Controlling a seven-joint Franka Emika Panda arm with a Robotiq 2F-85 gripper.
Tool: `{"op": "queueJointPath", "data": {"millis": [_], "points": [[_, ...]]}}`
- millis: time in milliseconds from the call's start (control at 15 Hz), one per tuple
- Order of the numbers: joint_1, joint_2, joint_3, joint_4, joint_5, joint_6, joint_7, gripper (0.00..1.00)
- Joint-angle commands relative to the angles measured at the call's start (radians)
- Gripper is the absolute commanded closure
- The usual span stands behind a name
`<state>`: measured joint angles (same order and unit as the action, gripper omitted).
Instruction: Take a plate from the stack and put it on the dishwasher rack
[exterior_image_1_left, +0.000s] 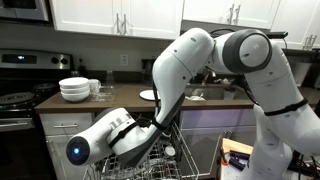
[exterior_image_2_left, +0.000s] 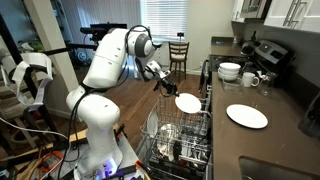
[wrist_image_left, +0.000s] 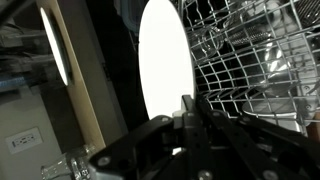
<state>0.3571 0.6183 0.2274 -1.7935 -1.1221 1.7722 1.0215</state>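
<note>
My gripper (exterior_image_2_left: 168, 90) is shut on the rim of a round white plate (exterior_image_2_left: 187, 102) and holds it tilted just above the dishwasher rack (exterior_image_2_left: 183, 135), a light-grey wire basket pulled out below the counter. In the wrist view the plate (wrist_image_left: 165, 60) stands on edge between the closed fingers (wrist_image_left: 190, 112), with the rack's wire grid (wrist_image_left: 255, 60) right beside it. The flat stack of white plates (exterior_image_2_left: 247, 116) lies on the dark counter; it also shows in an exterior view (exterior_image_1_left: 148, 95). In that view my arm hides the gripper.
A pile of white bowls (exterior_image_2_left: 230, 71) and mugs (exterior_image_2_left: 250, 79) stand on the counter near the stove (exterior_image_1_left: 20, 95). Dishes sit in the rack (exterior_image_1_left: 172, 153). A wooden chair (exterior_image_2_left: 178, 55) stands at the back. The cabinet edge (wrist_image_left: 75, 80) is close to the plate.
</note>
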Motion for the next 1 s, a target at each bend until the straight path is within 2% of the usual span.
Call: {"op": "queueJointPath", "data": {"millis": [0, 467, 933], "points": [[0.02, -0.02, 0.015, 0.006, 0.09, 0.005, 0.0, 0.98], [0.01, -0.159, 0.051, -0.126, 0.247, 0.126, -0.064, 0.98], [-0.035, -0.368, 0.042, -0.395, 0.356, 0.365, -0.186, 0.99]]}}
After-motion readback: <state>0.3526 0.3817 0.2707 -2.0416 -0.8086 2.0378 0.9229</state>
